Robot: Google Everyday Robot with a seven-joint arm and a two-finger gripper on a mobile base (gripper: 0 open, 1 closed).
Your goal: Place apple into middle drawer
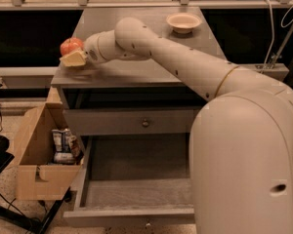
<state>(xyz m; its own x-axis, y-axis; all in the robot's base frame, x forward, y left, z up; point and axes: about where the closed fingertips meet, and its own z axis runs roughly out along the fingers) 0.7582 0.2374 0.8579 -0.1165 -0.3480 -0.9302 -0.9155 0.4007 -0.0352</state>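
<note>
Nearest, the robot's bulky pale body (246, 160) filled the lower right and hid the right end of the middle drawer (132, 195), which stood pulled out with its grey floor bare and its low front lip toward the camera; the left wall and the left and centre of the floor lay open from above. Just left of the drawer, a cardboard box (31, 179) sat on the floor with crumpled snack packets (63, 146) inside, its side close to the drawer's left wall. Above the open drawer, the upper drawer panel (112, 122) was shut, a small dark knob (145, 123) at its middle. Over it lay the grey worktop (107, 73), across which the arm (176, 60) reached from the right to the left edge. The tool (73, 56) was moving at the worktop's front left corner, right by the edge, and the apple (70, 45) sat against its far side, touching it, also at the left edge. Whether the tool gripped the apple or was merely beside it could not be told. The apple was well apart from the drawer below. Farther back on the right, a shallow pale bowl (183, 21) stood alone, with bare surface around it.
</note>
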